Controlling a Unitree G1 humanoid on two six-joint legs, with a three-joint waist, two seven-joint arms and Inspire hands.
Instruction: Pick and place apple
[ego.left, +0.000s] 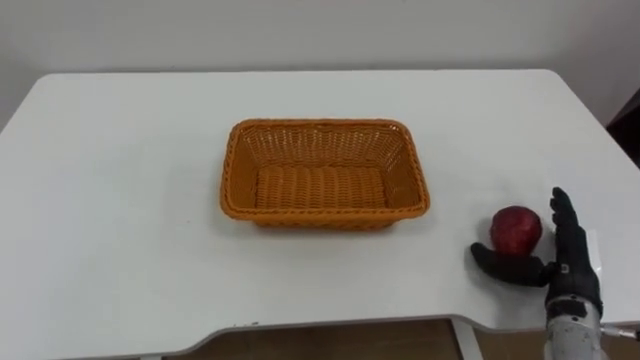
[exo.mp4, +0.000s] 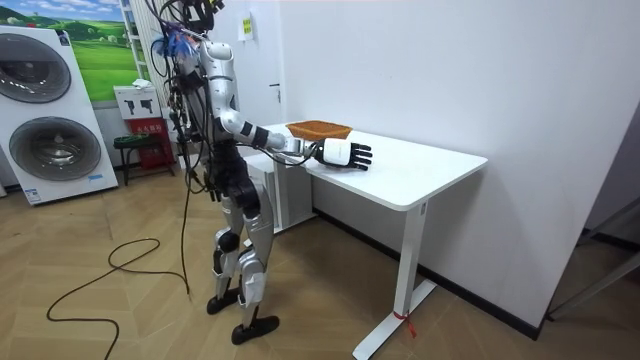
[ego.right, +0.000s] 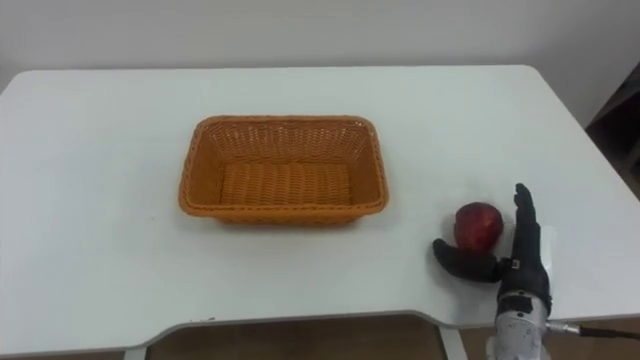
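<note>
A red apple (ego.left: 516, 230) lies on the white table (ego.left: 120, 200) near its right front corner, to the right of the basket. My right hand (ego.left: 572, 265) comes in from the lower right and is open. Its straight fingers stand just right of the apple, and its thumb reaches along the table in front of the apple. Whether the hand touches the fruit is unclear. A shallow rectangular orange wicker basket (ego.left: 325, 127) sits empty at the table's middle. In the room view the robot stands at the table's long side with its right hand (exo.mp4: 345, 153) stretched over the tabletop beside the basket (exo.mp4: 318, 128).
The table's front edge runs just below the hand and the right edge is well to the right of the apple. A white wall stands behind the table. In the room view, washing machines (exo.mp4: 45, 110) stand behind the robot at the room view's left.
</note>
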